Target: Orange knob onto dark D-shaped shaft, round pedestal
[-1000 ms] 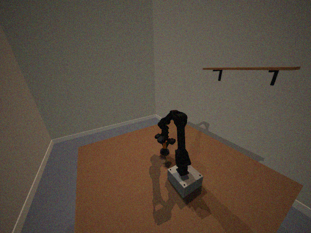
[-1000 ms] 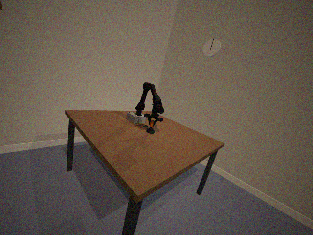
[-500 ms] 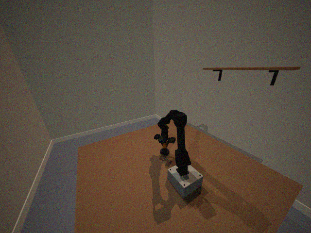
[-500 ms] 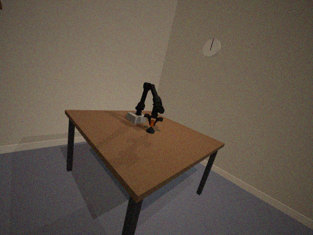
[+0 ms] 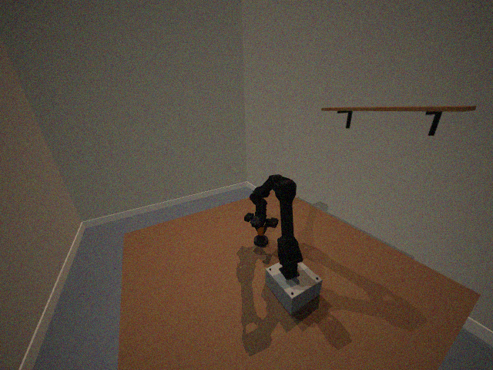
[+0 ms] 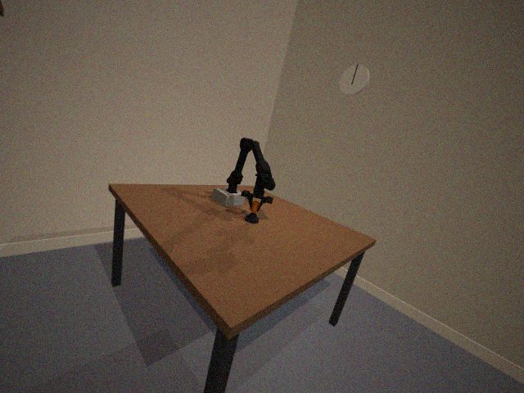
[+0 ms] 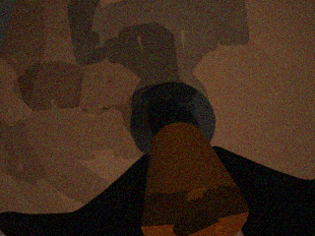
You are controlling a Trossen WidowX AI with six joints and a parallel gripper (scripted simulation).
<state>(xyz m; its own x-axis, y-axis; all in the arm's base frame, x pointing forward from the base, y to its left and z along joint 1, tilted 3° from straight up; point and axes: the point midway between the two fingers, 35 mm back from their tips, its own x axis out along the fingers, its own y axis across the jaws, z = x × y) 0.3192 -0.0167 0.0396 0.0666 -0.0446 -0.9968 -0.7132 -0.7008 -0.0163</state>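
The orange knob (image 5: 260, 230) (image 6: 255, 205) (image 7: 181, 167) is held upright between the fingers, right above the round pedestal. My gripper (image 5: 260, 230) (image 6: 255, 206) (image 7: 180, 156) is shut on the knob, one dark finger on each side. The dark round pedestal (image 5: 260, 240) (image 6: 252, 219) (image 7: 203, 115) stands on the table below the knob, and its rim shows around the knob's lower end in the wrist view. The shaft is not clearly visible; the knob and the dim light hide it and its flat side. Whether the knob's lower end touches the shaft or pedestal cannot be told.
The arm's light grey base box (image 5: 293, 287) (image 6: 228, 197) stands on the brown table (image 5: 179, 287) (image 6: 270, 270) close to the pedestal. Arm shadows fall across the table. A wooden shelf (image 5: 397, 109) and a round clock (image 6: 354, 79) are on the walls.
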